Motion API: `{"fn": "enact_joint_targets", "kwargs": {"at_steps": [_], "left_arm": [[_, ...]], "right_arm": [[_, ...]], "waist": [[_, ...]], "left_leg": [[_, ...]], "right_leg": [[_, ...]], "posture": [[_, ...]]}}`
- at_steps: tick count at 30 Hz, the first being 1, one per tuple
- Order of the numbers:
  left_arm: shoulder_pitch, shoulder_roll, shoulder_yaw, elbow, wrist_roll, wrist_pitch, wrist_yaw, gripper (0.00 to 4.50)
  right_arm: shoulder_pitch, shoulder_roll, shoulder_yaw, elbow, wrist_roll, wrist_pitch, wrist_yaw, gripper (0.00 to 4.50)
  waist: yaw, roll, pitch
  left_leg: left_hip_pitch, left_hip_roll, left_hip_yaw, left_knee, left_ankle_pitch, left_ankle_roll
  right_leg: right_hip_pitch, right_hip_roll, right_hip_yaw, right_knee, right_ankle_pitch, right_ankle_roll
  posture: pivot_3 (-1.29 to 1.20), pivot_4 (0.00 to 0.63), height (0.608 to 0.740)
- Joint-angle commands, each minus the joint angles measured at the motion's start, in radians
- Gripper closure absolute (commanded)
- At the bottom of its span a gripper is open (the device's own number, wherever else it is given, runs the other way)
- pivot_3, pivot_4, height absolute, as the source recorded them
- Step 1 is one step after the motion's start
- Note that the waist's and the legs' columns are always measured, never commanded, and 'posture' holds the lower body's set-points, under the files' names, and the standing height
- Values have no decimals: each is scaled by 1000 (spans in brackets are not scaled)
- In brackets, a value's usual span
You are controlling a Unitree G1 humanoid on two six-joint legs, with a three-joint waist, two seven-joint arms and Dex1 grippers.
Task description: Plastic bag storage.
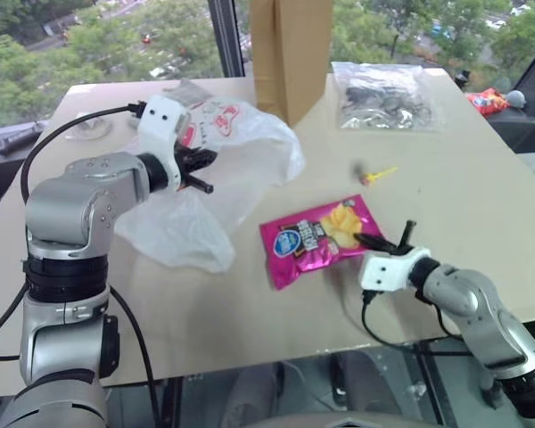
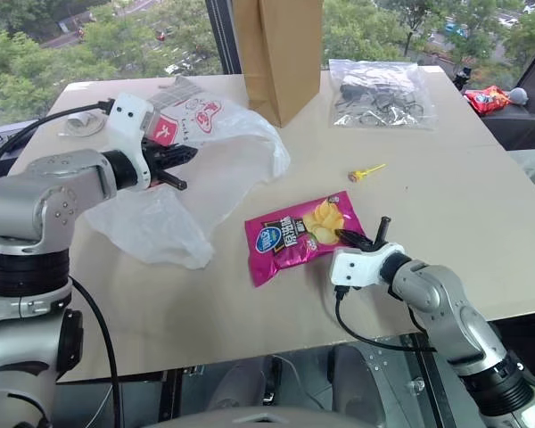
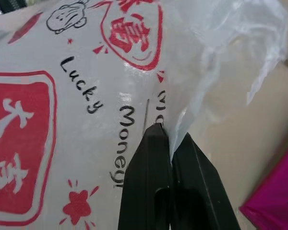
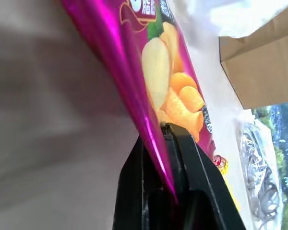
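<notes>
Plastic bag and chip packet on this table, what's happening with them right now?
The left gripper has its jaws shut on a fold of the plastic bag, which lies crumpled on the table. The right gripper is shut on the edge of the pink chip packet. The packet is not yet in the bag.

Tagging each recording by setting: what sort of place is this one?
Probably an upper-floor room set up for robot trials: a plain table against large windows over treetops, strewn with a plastic bag, chip packet and paper bag.
</notes>
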Motion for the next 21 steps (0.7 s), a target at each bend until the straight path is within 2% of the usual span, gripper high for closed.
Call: {"fn": "enact_joint_targets", "kwargs": {"at_steps": [1,6,11,15,21], "left_arm": [[-66,-2,12,11,-27,12,-37,4500],[-93,8,4,8,-81,75,-101,4500],[-142,-26,19,-11,-136,161,-102,4500],[-196,-99,65,-16,-196,262,-66,4500],[-230,-173,62,-10,-184,278,7,4500]], "right_arm": [[-81,60,-54,-132,113,88,40,4418],[-175,130,-20,-111,125,186,49,4418],[-282,193,25,-15,90,234,23,4418],[-363,237,81,84,56,225,-1,4418],[-451,312,140,175,71,177,5,4418]], "waist": [[0,0,0],[-1,0,0],[-2,0,1],[-2,1,1],[-6,1,1]], "left_leg": [[0,0,0,0,0,0],[0,0,-1,0,0,0],[-1,-1,-1,0,0,0],[-1,-1,-1,0,0,0],[-1,-1,0,-1,0,0]], "right_leg": [[0,0,0,0,0,0],[0,0,-1,0,0,0],[-1,0,-1,0,0,0],[-1,0,-1,0,0,0],[-3,0,1,1,0,-1]], "posture": [[0,150,740],[0,150,740],[0,150,740],[0,150,740],[0,150,740]]}}
